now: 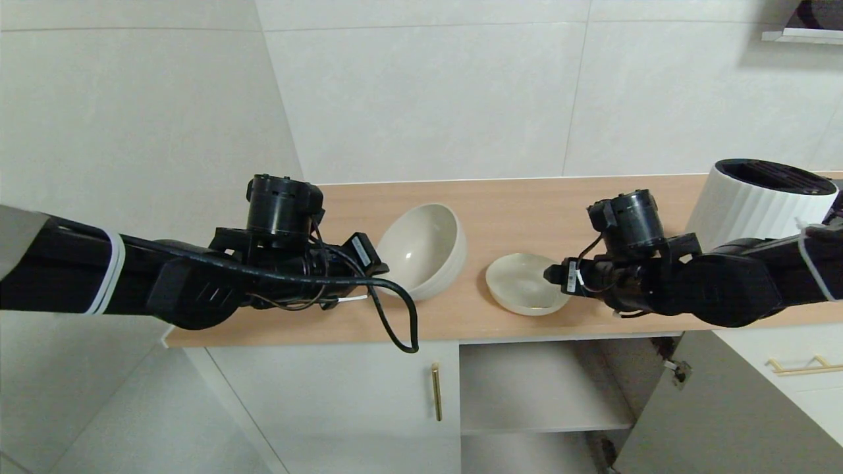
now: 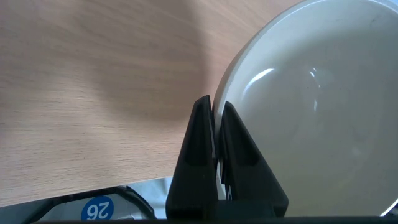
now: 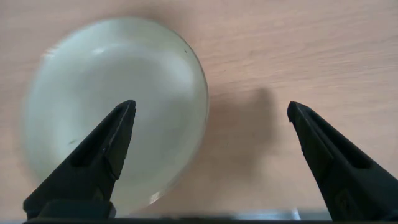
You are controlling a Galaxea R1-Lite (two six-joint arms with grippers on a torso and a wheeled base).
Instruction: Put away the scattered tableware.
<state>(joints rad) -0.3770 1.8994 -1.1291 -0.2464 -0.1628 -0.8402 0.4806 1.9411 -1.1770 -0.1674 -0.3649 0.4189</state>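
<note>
pinching the rim of the cream bowl (image 1: 425, 247) (image 2: 311, 112), the left gripper (image 1: 377, 266) (image 2: 214, 103) is seen all but closed, one finger inside the rim and one outside. the bowl is held tilted over the wooden counter (image 1: 527, 210), just beside the small translucent dish (image 1: 523, 283) (image 3: 106, 106), on that dish's left by the robot's sides. the dish is laid flat on the counter. the right gripper (image 1: 550, 271) (image 3: 210, 106) is spread wide with nothing in it, one fingertip over the dish and the other past the dish's edge over bare wood. a white ribbed container (image 1: 744, 204) is stood well apart from the dish on its right, an open cupboard shelf (image 1: 533, 395) is seen below the dish, and a gold door handle (image 1: 436, 392) is set lower and to the dish's left.
</note>
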